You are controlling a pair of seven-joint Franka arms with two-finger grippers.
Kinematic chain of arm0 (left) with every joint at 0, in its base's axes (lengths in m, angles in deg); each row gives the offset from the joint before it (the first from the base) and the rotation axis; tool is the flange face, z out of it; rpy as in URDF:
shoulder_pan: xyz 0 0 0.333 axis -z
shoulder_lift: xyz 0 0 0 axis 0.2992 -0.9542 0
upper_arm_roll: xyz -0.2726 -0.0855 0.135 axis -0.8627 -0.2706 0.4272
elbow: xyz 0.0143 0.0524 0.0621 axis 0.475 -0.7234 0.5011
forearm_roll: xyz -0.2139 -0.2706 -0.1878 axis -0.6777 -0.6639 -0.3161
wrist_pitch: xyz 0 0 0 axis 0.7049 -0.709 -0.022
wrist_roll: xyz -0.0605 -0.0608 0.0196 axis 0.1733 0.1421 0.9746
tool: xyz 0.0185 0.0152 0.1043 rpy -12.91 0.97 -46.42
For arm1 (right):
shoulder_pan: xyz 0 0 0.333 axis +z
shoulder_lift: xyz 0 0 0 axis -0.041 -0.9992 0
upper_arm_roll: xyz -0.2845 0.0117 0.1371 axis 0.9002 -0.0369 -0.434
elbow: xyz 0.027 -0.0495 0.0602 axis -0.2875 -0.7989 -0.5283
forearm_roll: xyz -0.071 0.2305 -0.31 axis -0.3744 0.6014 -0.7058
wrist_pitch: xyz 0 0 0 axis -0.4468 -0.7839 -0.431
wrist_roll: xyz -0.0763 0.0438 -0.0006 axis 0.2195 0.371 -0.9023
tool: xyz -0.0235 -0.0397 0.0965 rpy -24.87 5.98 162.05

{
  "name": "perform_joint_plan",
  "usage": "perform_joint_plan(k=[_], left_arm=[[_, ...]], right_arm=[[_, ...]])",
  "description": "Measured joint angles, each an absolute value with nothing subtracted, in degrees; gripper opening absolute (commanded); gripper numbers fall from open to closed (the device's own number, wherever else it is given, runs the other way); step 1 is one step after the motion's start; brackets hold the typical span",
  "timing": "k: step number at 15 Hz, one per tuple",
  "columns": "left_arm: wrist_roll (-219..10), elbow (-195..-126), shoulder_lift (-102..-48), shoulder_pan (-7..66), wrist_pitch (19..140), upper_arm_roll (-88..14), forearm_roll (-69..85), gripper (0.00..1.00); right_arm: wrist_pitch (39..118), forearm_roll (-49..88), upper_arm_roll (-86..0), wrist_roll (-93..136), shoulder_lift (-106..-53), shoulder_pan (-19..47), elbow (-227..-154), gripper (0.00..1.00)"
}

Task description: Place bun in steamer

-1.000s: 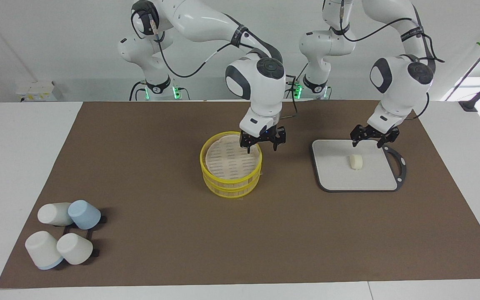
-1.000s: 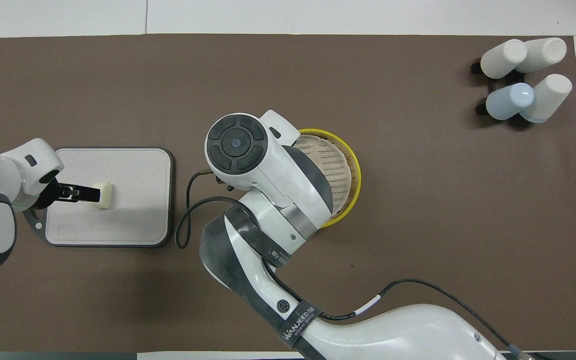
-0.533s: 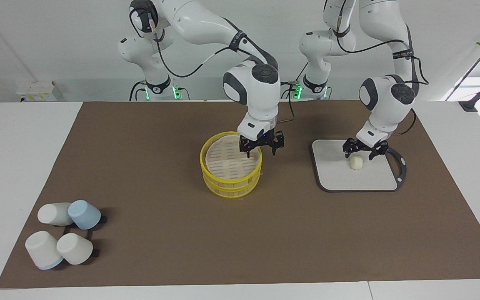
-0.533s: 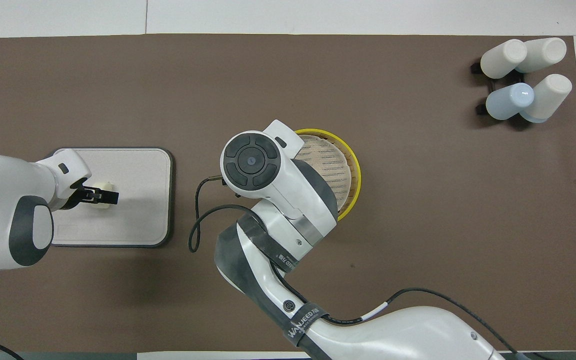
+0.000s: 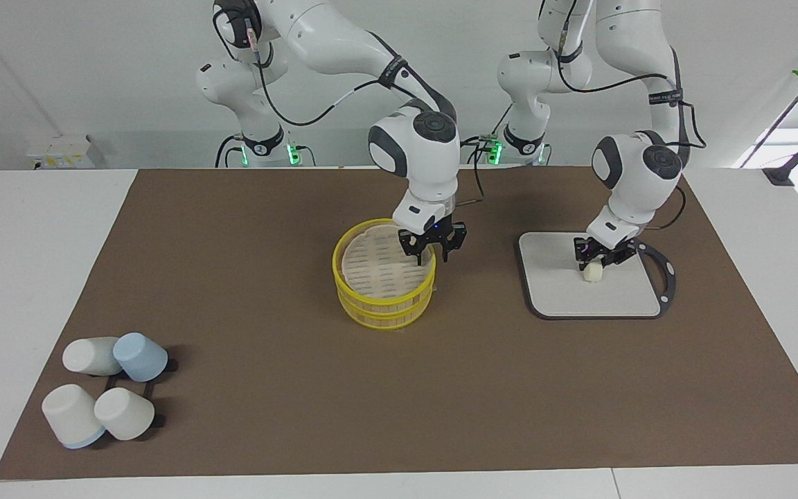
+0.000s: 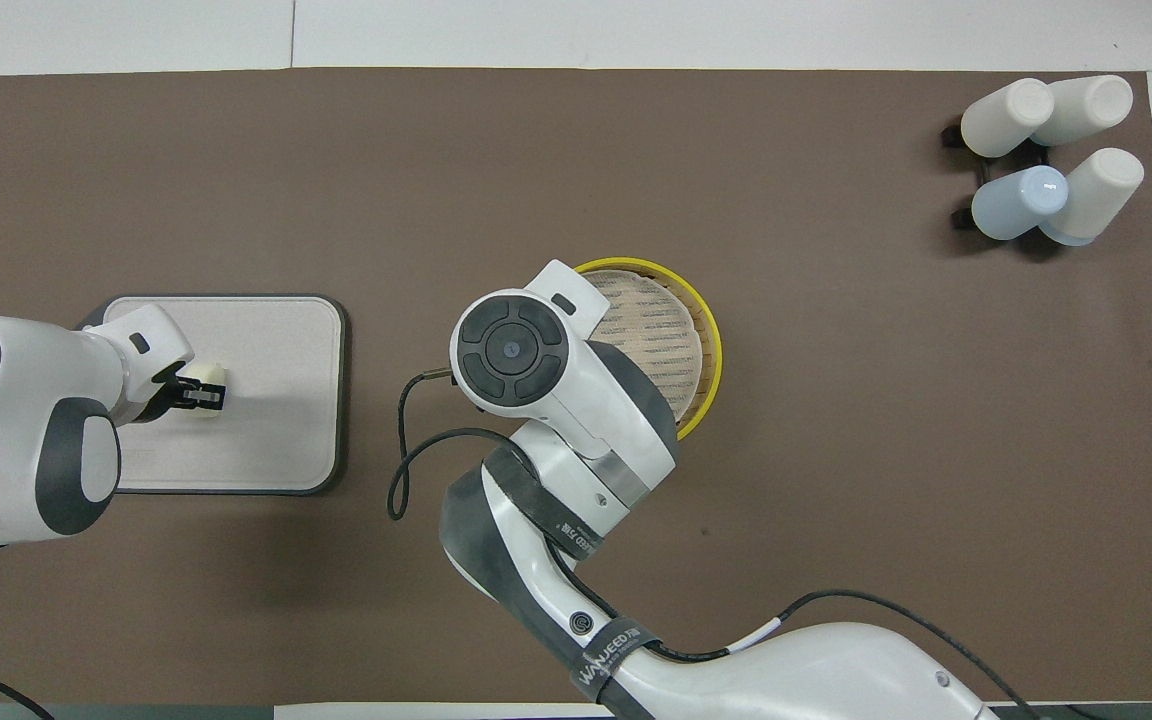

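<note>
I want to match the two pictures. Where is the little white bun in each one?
Facing view: the bun sits on the grey board, right of centre, under the left hand.
Overhead view: the bun sits at the left, on the same board.
Shared landmark: the yellow steamer, mid-table.

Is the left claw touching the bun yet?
Touching: in the facing view the left claw sits down on the bun with no gap.

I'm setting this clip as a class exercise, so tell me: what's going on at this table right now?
The left gripper is down at the bun on the grey board, its fingers on either side of it; the bun is not lifted. The right gripper is at the rim of the yellow steamer, whose lid is on. Four cups lie untouched.
</note>
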State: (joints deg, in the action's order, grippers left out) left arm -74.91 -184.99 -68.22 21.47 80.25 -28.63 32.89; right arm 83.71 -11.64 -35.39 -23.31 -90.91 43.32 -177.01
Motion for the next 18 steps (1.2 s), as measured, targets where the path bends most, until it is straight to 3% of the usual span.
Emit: perform_joint_plan(k=[1, 4, 10, 14, 18], left_arm=[[-74.9, -184.9, -68.2, 21.5, 80.2, -28.6, 32.9, 0.34], [-74.9, -182.7, -68.2, 21.5, 76.9, -28.6, 32.7, 0.34], [-82.4, -163.9, -67.2, 22.6, 52.6, -29.1, 29.7, 0.34], [-94.2, -153.1, -66.7, 26.6, 41.9, -30.2, 29.6, 0.34], [-107.5, -150.5, -66.8, 30.2, 40.9, -33.9, 29.5, 0.34]], right_arm=[[83.7, -11.6, -35.4, -23.3, -90.9, 43.3, -177.1, 0.38], [83.7, -11.7, -35.4, -23.3, -90.9, 43.3, -177.1, 0.00], [82.1, -11.7, -35.4, -23.3, -90.6, 43.3, -176.2, 0.00], [66.5, -12.5, -34.4, -18.1, -88.0, 40.0, -168.2, 0.00], [49.6, -12.7, -34.0, 0.0, -79.7, 27.4, -166.9, 0.00]])
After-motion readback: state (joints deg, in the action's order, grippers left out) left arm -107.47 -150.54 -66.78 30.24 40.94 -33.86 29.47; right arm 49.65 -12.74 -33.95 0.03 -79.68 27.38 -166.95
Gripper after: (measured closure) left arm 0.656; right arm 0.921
